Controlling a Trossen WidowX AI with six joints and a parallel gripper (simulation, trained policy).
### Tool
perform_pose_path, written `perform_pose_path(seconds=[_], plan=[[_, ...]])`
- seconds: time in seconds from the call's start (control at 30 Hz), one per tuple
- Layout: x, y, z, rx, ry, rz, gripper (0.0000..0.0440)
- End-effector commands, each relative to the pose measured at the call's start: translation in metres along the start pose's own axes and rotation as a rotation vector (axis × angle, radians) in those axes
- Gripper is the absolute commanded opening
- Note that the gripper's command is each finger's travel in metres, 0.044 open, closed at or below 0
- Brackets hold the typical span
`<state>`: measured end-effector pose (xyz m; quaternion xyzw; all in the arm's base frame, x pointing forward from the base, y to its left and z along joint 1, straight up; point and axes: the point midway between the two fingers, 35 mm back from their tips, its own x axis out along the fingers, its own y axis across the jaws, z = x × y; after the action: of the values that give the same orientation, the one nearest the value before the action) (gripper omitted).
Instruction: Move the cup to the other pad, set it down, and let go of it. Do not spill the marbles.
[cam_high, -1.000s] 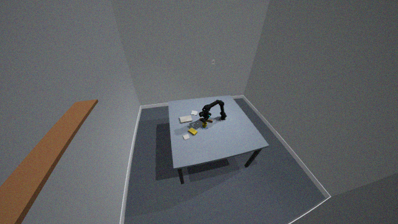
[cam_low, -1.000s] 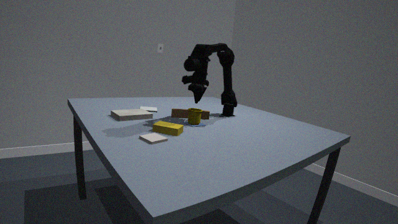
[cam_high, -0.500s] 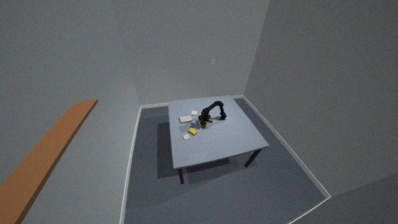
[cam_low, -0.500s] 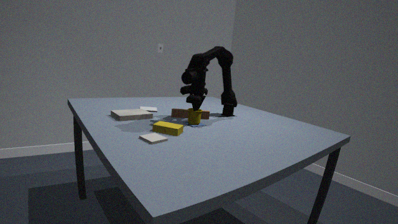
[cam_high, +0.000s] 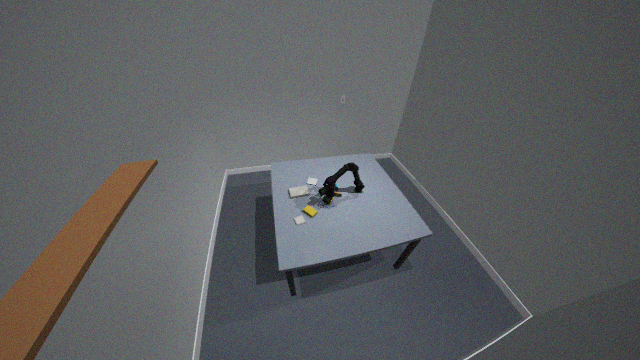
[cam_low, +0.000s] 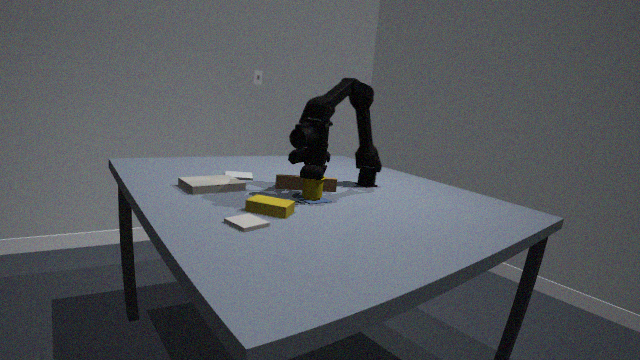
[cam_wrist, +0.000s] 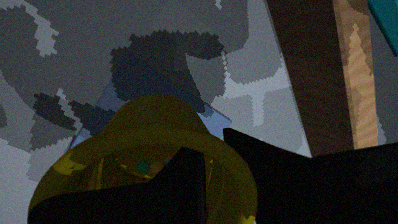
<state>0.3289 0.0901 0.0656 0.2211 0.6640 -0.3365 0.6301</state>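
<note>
Gripper (cam_high: 327, 199) (cam_low: 312, 172) (cam_wrist: 212, 137) fingers stand narrow astride the wall of the cup (cam_high: 330, 202) (cam_low: 313, 191) (cam_wrist: 160, 115), probably to lift it upright and keep the marbles in; whether they pinch, I cannot tell. It sits over the blue pad (cam_low: 321, 201) (cam_wrist: 218, 123), centre frame outside. 1 wooden bar (cam_high: 338, 194) (cam_low: 330, 184) (cam_wrist: 325, 75) stands behind; 1 yellow block (cam_high: 310, 211) (cam_low: 270, 206), lower left, may obstruct.

The robot's body is one black arm of several joints (cam_high: 342, 172) (cam_low: 365, 125), and I see the same dark colour on all of it. The joints have a thick and rounded shape, and the links between them are more narrow. Below the rounded elbow, there is a long straight black link (cam_low: 365, 126). The black base (cam_low: 367, 177) is short and blocky. The black two-finger gripper (cam_high: 327, 199) (cam_low: 312, 172) (cam_wrist: 212, 137) has, in the wrist view, dark fingers with angular edges and pointed tips. Small details of the surface are too dark to tell.
</note>
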Motion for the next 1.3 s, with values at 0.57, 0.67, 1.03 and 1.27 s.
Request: perform_pose_path(seconds=[0.57, 0.67, 1.03, 1.27], plan=[[-0.044, -0.029, 0.01, 0.057, -0.012, 0.043, 0.0006], [-0.055, -0.036, 0.013, 0.087, -0.014, 0.06, 0.0014], [-0.082, -0.058, 0.033, 0.197, -0.033, 0.113, 0.0001], [-0.089, -0.072, 0.049, 0.262, -0.051, 0.141, 0.0]])
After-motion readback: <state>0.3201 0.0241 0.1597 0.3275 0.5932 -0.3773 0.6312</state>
